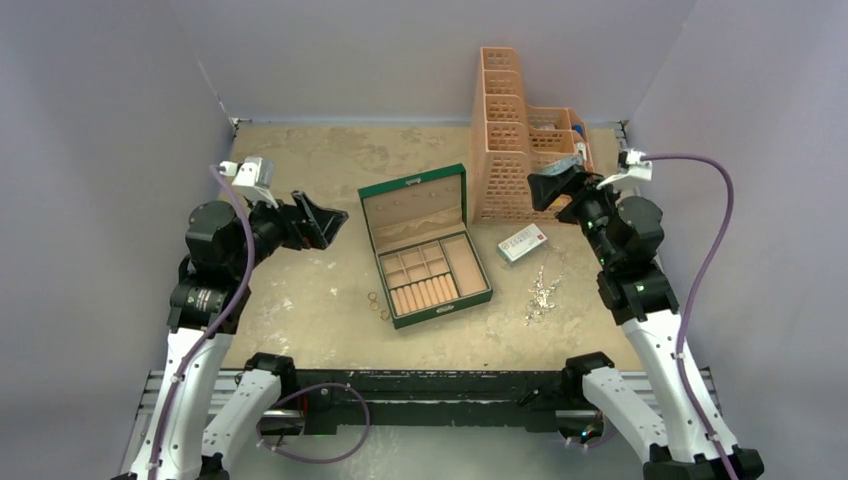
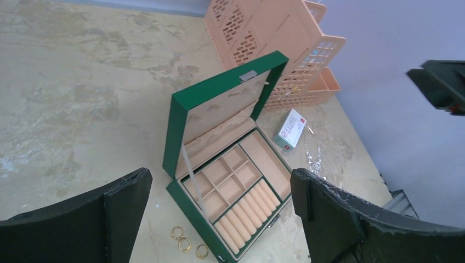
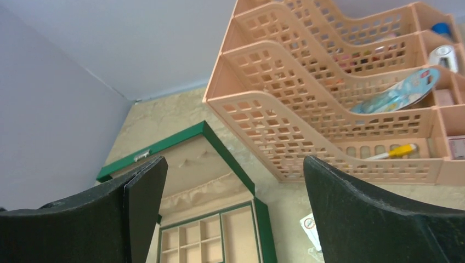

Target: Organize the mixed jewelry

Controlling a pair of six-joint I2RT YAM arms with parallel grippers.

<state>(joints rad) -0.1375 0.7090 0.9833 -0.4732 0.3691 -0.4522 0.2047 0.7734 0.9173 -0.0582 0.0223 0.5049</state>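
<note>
The mixed jewelry lies in two groups. Three gold rings (image 1: pixel 377 304) lie left of the open green box (image 1: pixel 437 292); they also show in the left wrist view (image 2: pixel 185 244). Silvery chains (image 1: pixel 541 291) lie right of the box, also seen in the left wrist view (image 2: pixel 313 152). The box (image 2: pixel 189 204) has beige compartments and ring rolls, all holding nothing. My left gripper (image 1: pixel 325 223) is open and empty, raised left of the box lid. My right gripper (image 1: pixel 553 187) is open and empty, raised by the organizer.
A tall peach plastic organizer (image 1: pixel 510 140) stands at the back right, holding small items (image 3: pixel 400 93). A small white card box with red print (image 1: pixel 522 243) lies between the green box and the chains, also in the left wrist view (image 2: pixel 289 130). Grey walls enclose the table.
</note>
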